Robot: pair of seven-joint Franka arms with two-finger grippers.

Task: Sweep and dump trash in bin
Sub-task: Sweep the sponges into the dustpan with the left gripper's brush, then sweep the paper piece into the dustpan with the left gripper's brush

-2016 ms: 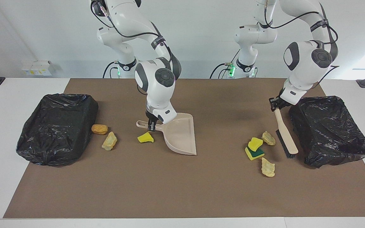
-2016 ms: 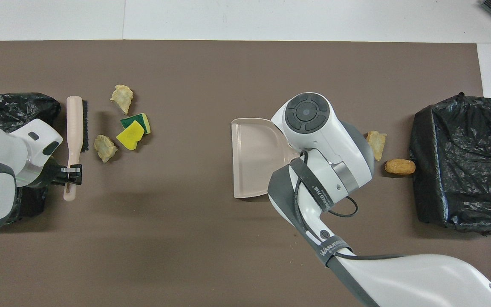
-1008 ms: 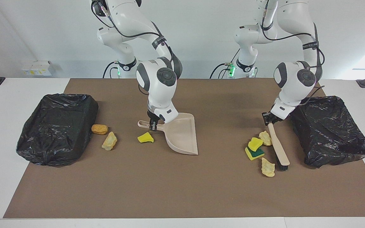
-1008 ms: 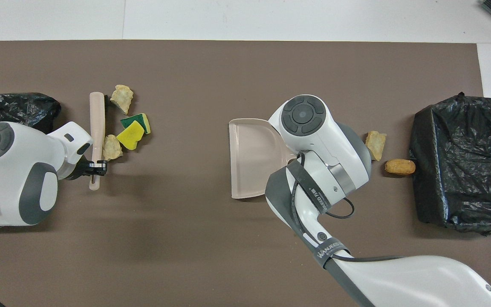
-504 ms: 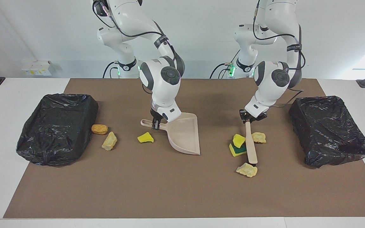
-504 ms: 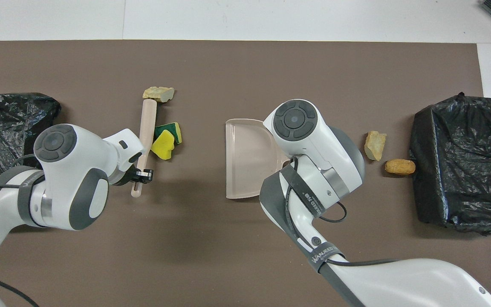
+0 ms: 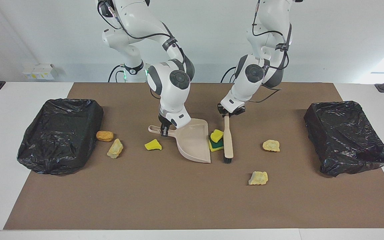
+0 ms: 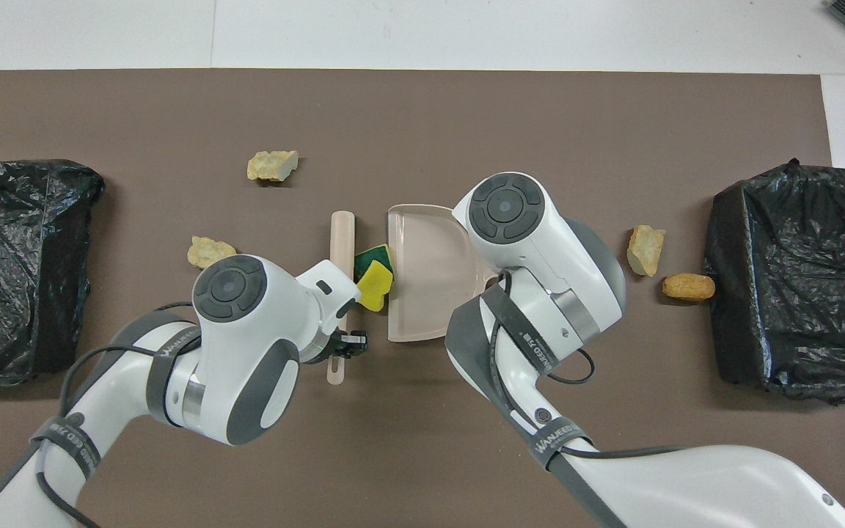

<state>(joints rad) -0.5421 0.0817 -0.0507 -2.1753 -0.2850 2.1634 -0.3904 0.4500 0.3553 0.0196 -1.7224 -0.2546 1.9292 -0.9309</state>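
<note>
Beige brush [image 7: 227, 137], clamped in the left gripper [image 7: 229, 113], presses two yellow sponge pieces [image 7: 216, 140] against the dustpan [image 7: 193, 141], whose handle the right gripper [image 7: 164, 130] grips.

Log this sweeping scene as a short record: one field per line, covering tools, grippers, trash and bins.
left gripper: shut on brush handle
brush: bristles down on mat, beside dustpan mouth
right gripper: shut on dustpan handle
dustpan: on mat, nothing in it
sponge pieces: two, stacked, between brush and dustpan lip
yellow scrap: beside dustpan handle
tan chunks missed by brush
tan chunk and orange-brown lump: beside bin at right arm's end
bins, black-lined, one at each end
</note>
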